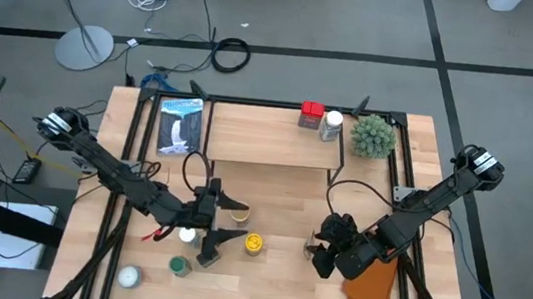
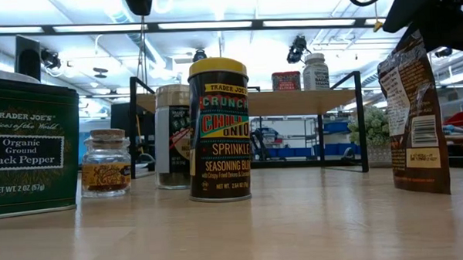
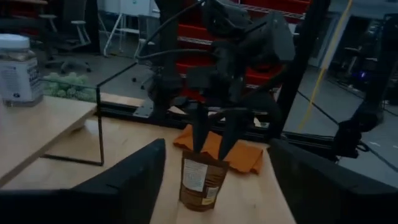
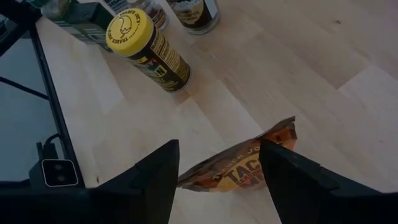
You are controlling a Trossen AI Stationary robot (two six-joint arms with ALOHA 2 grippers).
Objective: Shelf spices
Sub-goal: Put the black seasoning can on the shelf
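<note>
Two spices, a red tin [image 1: 311, 113] and a white jar [image 1: 331, 126], stand on the shelf [image 1: 268, 135]; the others wait on the table. The right gripper [image 3: 211, 134] is half open at a brown pouch [image 3: 200, 180] standing on the table near the orange cloth [image 1: 372, 287], while the left gripper [image 1: 234, 221] hovers spread and empty beside the yellow-capped jar [image 1: 254, 243].

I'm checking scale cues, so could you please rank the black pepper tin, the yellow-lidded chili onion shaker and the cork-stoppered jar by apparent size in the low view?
1. Black pepper tin, cropped and nearest, so unsure.
2. Chili onion shaker.
3. Cork-stoppered jar.

A robotics lab: grey floor strewn with cables [image 1: 229, 53], ceiling strip lights [image 2: 313, 21], office chairs [image 3: 70, 28] behind.
</note>
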